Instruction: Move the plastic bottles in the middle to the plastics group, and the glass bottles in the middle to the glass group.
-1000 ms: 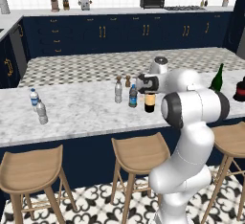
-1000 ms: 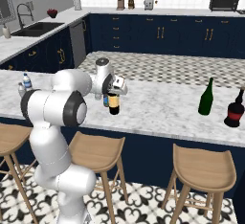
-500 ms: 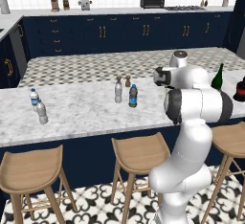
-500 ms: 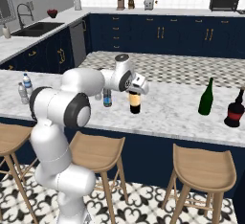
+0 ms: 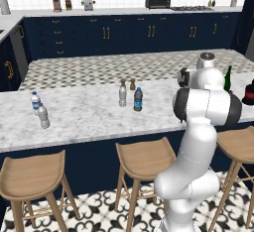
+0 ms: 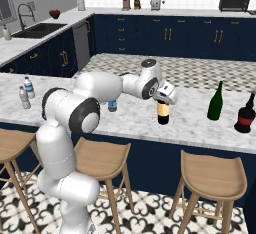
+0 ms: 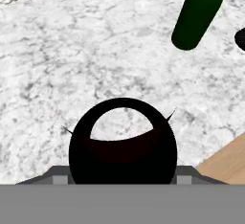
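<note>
Meanwhile, gripper (image 6: 163, 99) clamped on dark tan-label wine bottle (image 6: 162, 112) above marble worktop (image 6: 195, 113), left of green wine bottle (image 6: 216, 102) and squat red bottle (image 6: 245, 115).

The tool (image 6: 163, 99) has carried the dark wine bottle (image 6: 162, 113) away from the blue-capped bottle (image 5: 138, 99). It now hangs nearer the green wine bottle (image 6: 216, 102).

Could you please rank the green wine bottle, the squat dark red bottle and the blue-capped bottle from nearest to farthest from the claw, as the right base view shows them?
From the claw, shut on the tan-label wine bottle:
1. Blue-capped bottle and green wine bottle, on opposite sides: too close to call.
2. Squat dark red bottle, beyond the green one.
</note>
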You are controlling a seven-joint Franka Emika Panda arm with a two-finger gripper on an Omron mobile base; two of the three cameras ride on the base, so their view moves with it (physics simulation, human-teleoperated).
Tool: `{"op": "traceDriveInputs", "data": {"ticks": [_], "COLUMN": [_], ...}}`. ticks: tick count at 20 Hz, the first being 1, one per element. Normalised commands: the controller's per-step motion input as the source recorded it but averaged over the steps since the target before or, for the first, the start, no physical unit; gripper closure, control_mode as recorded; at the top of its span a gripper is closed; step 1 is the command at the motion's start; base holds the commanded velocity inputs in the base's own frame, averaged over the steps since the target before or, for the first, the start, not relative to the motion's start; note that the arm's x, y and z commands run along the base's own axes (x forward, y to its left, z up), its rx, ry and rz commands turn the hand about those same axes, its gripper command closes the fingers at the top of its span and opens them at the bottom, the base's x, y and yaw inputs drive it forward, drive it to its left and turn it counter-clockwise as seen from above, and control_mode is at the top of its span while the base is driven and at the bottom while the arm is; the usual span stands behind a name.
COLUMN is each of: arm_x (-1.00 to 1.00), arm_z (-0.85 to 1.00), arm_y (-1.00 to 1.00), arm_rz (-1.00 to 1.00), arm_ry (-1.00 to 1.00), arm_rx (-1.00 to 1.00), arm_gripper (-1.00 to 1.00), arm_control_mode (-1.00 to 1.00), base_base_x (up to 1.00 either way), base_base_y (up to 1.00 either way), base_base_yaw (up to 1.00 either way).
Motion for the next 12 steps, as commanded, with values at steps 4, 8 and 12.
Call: {"op": "traceDriveInputs", "data": {"ticks": [4,8,12], "arm_x": [0.0,-0.05,-0.16], "arm_z": [0.0,0.0,0.02], "arm_y": [-0.92,-0.91,-0.71], "arm_rz": [-0.14,-0.11,-0.08], "arm_ry": [0.0,-0.05,-0.04], "arm_rx": [0.05,0.11,0.09], "arm_gripper": [1.0,1.0,1.0], "arm_control_mode": [-1.0,-1.0,-1.0], "base_base_x": [0.0,0.0,0.0], "base_base_y": [0.0,0.0,0.0], "base_base_yaw": [0.0,0.0,0.0]}}
